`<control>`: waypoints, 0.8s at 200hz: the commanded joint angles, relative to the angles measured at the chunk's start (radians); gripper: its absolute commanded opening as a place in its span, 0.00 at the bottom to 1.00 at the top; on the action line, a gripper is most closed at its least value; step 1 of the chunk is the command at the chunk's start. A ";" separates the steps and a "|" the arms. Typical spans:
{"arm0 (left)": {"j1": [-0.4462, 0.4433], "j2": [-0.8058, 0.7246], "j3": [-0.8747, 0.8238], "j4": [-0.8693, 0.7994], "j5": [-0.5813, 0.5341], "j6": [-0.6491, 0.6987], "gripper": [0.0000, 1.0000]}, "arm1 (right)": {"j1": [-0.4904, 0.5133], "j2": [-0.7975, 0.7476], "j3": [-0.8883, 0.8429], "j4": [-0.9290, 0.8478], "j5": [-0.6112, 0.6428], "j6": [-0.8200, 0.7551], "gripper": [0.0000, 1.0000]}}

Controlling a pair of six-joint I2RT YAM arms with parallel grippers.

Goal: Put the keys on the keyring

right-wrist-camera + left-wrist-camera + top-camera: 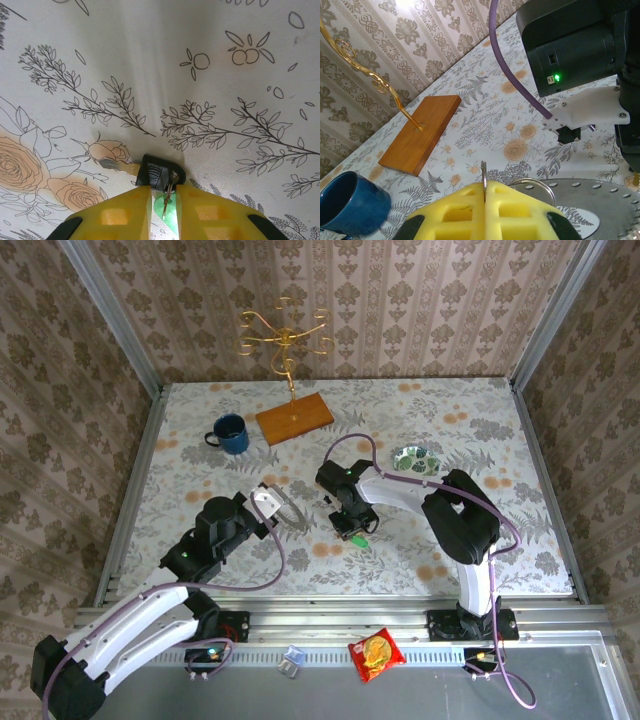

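Observation:
My left gripper (485, 184) is shut, its yellow pads pinching the thin keyring (483, 172) edge-on above the table; from above it (272, 502) sits left of centre. My right gripper (350, 525) is low over the table, pointing down at the keys. Its pads (125, 210) stand a narrow gap apart, open. The dark key (150, 172), black-headed with a silver blade, lies flat at the fingertips. A green key head (167, 210) shows in the gap, with a thin metal piece (168, 195) standing over it and touching neither pad. The green key (358, 538) also shows from above.
A flat grey disc (600, 210) with a silver wire loop (540, 184) lies beside my left pads. A blue mug (231, 433), a wooden base (294, 417) with a gold stand (285, 338) and a green dish (415, 458) sit farther back. The right arm's body (580, 40) hangs close ahead of my left wrist.

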 commanded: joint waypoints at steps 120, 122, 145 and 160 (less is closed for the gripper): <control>-0.007 -0.018 0.019 0.025 -0.009 0.015 0.00 | 0.007 0.031 0.041 -0.062 0.032 -0.019 0.16; -0.007 -0.018 0.020 0.026 -0.009 0.015 0.00 | 0.006 0.031 0.041 -0.063 0.032 -0.020 0.16; -0.009 -0.021 0.020 0.023 -0.009 0.014 0.00 | 0.005 0.032 0.042 -0.069 0.032 -0.024 0.06; -0.008 -0.023 0.022 0.019 -0.010 0.017 0.00 | 0.006 0.020 0.039 -0.068 0.044 -0.025 0.00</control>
